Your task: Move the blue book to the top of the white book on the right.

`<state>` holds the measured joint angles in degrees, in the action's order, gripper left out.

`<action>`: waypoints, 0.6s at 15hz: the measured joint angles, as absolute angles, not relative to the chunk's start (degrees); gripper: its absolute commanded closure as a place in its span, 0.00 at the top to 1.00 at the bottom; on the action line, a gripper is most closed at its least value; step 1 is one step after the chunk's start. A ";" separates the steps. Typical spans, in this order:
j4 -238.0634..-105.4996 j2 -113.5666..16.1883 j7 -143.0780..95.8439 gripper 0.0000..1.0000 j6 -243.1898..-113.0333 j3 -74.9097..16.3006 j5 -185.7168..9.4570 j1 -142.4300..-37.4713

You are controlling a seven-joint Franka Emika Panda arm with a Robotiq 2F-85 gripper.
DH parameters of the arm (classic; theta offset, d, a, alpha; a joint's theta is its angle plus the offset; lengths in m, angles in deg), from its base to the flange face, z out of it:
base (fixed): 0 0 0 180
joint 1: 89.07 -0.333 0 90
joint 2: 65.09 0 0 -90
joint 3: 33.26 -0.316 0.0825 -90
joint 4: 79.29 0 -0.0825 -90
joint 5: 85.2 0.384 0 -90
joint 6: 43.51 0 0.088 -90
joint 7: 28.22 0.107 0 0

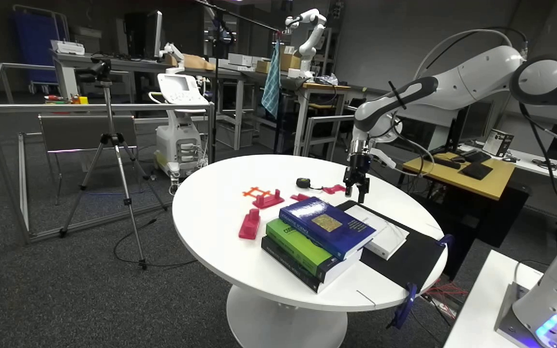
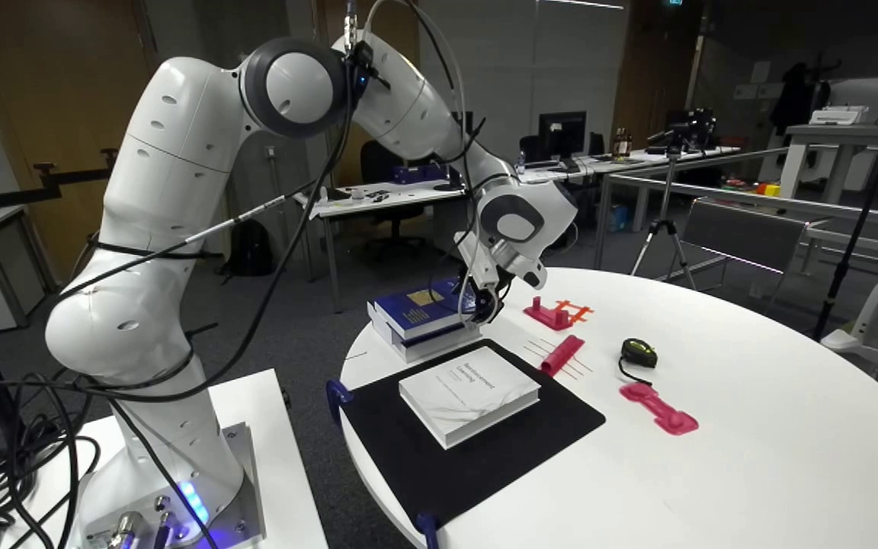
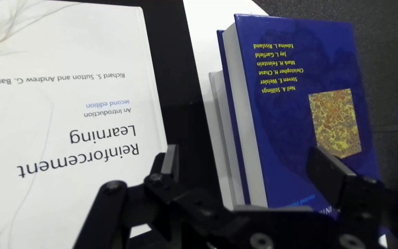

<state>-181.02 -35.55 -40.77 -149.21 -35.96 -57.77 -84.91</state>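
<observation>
—The jaws are nearest in the wrist view; spread wide, aren't they?
—Very, and gripping nothing; to their left lies the white book [image 3: 60, 114], flat on a black mat [image 3: 174, 69]; then comes a strip of white counter [image 3: 204, 38].
—And the blue book [image 3: 288, 135]?
—Toward the jaws' right, near but apart from them; in an exterior view it rests on the green book [image 1: 299, 243], with a black book [image 1: 288, 262] under that.

Round white table [image 1: 211, 212] — black mat [image 2: 420, 457], black-spined book [image 1: 290, 264], tape measure [image 2: 639, 352], red parts [image 1: 249, 224], orange lattice [image 1: 257, 192].
</observation>
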 measured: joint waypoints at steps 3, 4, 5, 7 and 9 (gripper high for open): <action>-181.02 -35.38 -48.46 1.00 -148.64 -37.09 -53.54 -82.98; -180.98 -35.33 -51.17 1.00 -147.75 -37.37 -52.01 -82.12; -180.83 -35.22 -53.68 1.00 -146.44 -37.55 -50.56 -81.25; -179.96 -34.64 -58.26 1.00 -142.61 -37.65 -47.81 -79.47; -178.92 -33.51 -61.65 1.00 -138.96 -37.63 -45.49 -77.99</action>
